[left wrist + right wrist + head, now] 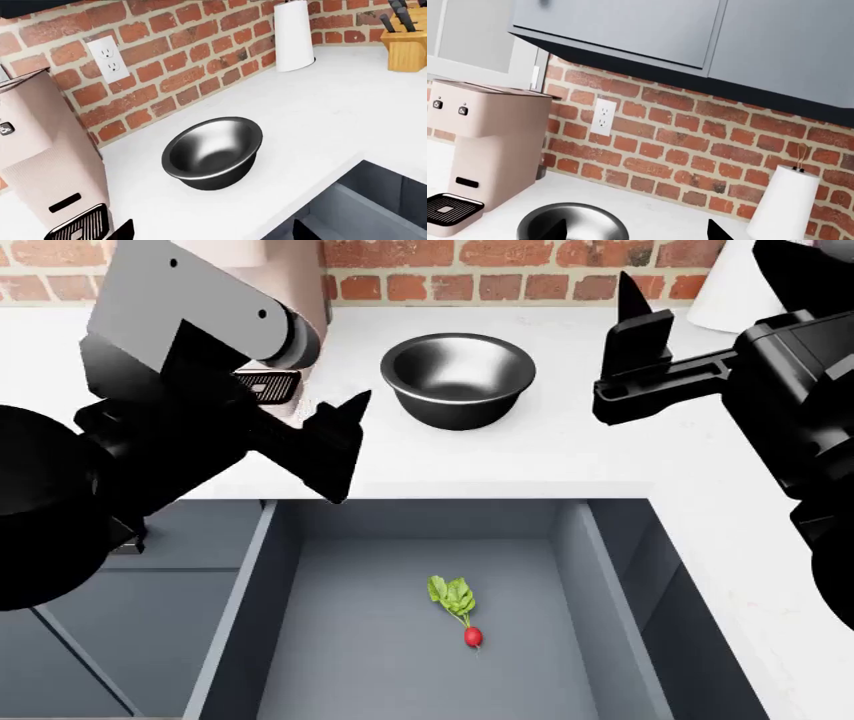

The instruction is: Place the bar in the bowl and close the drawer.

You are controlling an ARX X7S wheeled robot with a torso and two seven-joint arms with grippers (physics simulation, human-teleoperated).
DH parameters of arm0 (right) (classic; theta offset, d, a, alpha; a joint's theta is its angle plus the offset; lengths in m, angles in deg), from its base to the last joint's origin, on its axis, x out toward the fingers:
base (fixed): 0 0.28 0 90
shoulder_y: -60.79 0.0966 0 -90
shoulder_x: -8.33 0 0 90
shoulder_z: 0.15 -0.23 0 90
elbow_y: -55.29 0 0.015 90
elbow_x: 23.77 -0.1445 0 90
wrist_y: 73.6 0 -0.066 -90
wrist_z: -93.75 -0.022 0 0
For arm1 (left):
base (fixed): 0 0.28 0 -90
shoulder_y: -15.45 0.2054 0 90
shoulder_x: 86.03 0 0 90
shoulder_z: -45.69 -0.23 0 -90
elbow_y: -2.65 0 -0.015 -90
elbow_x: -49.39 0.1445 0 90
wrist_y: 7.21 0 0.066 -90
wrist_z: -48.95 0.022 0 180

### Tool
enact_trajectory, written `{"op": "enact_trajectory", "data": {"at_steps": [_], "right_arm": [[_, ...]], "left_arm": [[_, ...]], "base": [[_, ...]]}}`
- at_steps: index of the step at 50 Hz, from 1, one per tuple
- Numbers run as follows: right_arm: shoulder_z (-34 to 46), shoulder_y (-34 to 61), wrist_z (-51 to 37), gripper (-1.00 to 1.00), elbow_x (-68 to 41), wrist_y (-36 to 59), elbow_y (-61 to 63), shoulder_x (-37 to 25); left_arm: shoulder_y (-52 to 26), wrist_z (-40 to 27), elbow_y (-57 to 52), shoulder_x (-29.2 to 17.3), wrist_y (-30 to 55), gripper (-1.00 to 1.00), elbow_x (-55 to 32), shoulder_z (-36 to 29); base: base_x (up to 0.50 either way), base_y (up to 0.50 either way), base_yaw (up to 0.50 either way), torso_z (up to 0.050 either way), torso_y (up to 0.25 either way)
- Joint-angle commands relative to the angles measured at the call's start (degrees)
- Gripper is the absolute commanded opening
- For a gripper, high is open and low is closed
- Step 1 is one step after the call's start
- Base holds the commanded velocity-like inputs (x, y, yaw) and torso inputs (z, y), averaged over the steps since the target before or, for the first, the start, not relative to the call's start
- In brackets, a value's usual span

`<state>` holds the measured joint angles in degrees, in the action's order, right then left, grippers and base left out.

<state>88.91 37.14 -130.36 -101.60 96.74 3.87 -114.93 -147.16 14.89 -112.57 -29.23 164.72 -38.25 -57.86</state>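
The steel bowl (pixel 458 378) sits upright on the white tabletop (pixel 561 455), at twelve o'clock from the pulled-out drawer (pixel 400 640). Both grippers, left (pixel 340 445) and right (pixel 627 350), hover apart-fingered, holding nothing. The bar isn't visible.

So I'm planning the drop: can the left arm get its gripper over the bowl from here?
Probably yes. The bowl stands open on the counter, nothing over it, and the left gripper hangs just beside it above the counter edge.
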Motion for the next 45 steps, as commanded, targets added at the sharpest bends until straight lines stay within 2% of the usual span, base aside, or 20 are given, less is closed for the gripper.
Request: {"op": "enact_trajectory", "data": {"at_steps": [1, 6, 17, 24, 34, 45], "right_arm": [[-0.81, -1.51, 2.13, 1.00, 1.56, -1.53, 1.14, 0.62], [-0.65, -1.89, 2.53, 1.00, 1.95, -2.15, 1.08, 0.20], [-0.16, -3.47, 3.32, 1.00, 3.05, -3.50, 1.16, -0.50], [-0.18, -2.91, 2.51, 1.00, 1.75, -3.25, 0.83, -0.79], [0.89, -1.95, 1.27, 1.00, 0.57, -2.88, 0.95, -0.63], [1.41, -2.80, 1.57, 1.00, 1.07, -3.82, 1.05, -1.07]], "left_arm": [[-2.07, -0.02, 5.56, 2.91, 3.14, 1.00, -9.79, -2.91], [-2.71, 1.24, 6.25, 3.59, 4.32, 1.00, -11.62, -6.13], [-4.49, -3.02, 9.43, 6.23, 2.79, 1.00, -22.19, -15.53], [-5.10, -0.96, 12.89, 8.26, 2.10, 1.00, -25.40, -18.31], [-2.41, 2.31, 13.18, 9.87, 3.21, 1.00, -23.12, -21.52], [0.97, 11.91, 14.92, 11.99, 3.04, 1.00, -10.60, -22.88]], "base": [[0.00, 0.00, 0.00, 0.000, 0.000], [0.00, 0.00, 0.00, 0.000, 0.000], [0.00, 0.00, 0.00, 0.000, 0.000], [0.00, 0.00, 0.00, 0.000, 0.000], [0.00, 0.00, 0.00, 0.000, 0.000], [0.00, 0.00, 0.00, 0.000, 0.000]]}}
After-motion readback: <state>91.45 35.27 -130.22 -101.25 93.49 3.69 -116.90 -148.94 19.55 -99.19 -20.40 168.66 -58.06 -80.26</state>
